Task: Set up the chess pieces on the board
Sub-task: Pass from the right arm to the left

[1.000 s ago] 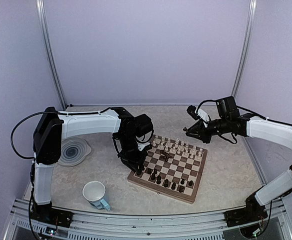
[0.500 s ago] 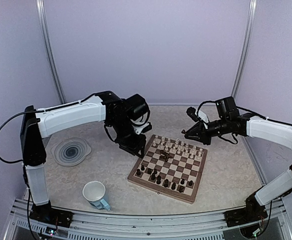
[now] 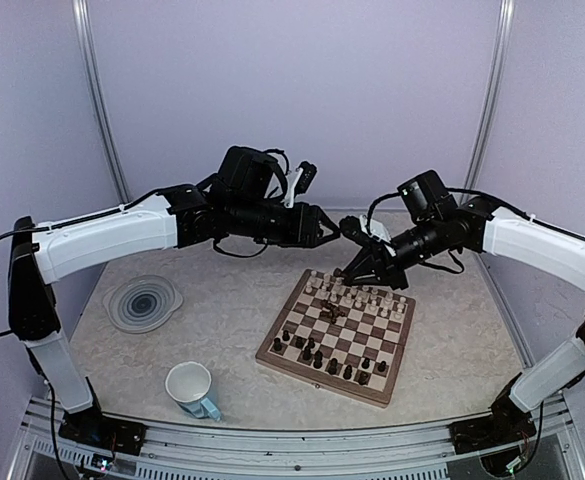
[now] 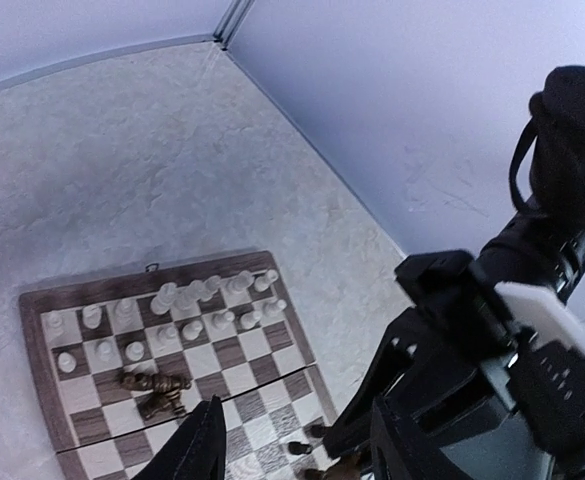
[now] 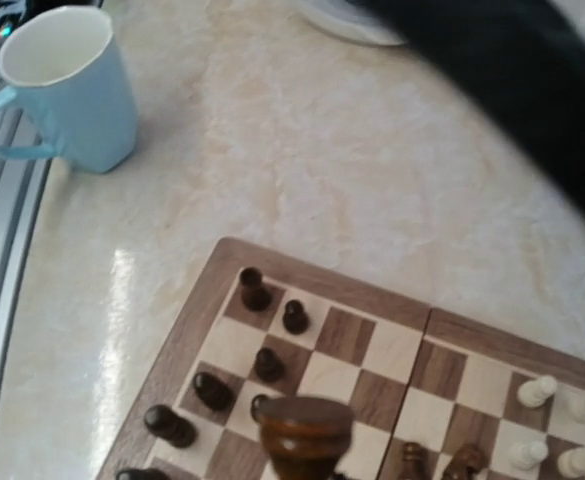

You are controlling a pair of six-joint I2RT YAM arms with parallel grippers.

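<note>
The board (image 3: 387,386) lies right of centre, and also shows in the left wrist view (image 4: 34,303) and the right wrist view (image 5: 185,335). White chess pieces (image 3: 359,296) fill its far rows and dark ones (image 3: 322,356) its near rows. A few dark pieces (image 3: 332,312) lie fallen mid-board. My right gripper (image 3: 357,268) hovers over the board's far edge, shut on a dark brown piece (image 5: 305,432); its fingers are out of its wrist view. My left gripper (image 3: 334,230) is raised behind the board, close to the right gripper, open and empty (image 4: 302,455).
A light-blue mug (image 3: 192,389) stands near the front left, also in the right wrist view (image 5: 64,88). A round grey swirl plate (image 3: 142,301) lies at the left. The left arm (image 5: 517,90) crosses the right wrist view's upper right.
My left arm rose from the board's left edge and swung back and right, toward the right gripper. My right gripper moved left and up over the board's far edge.
</note>
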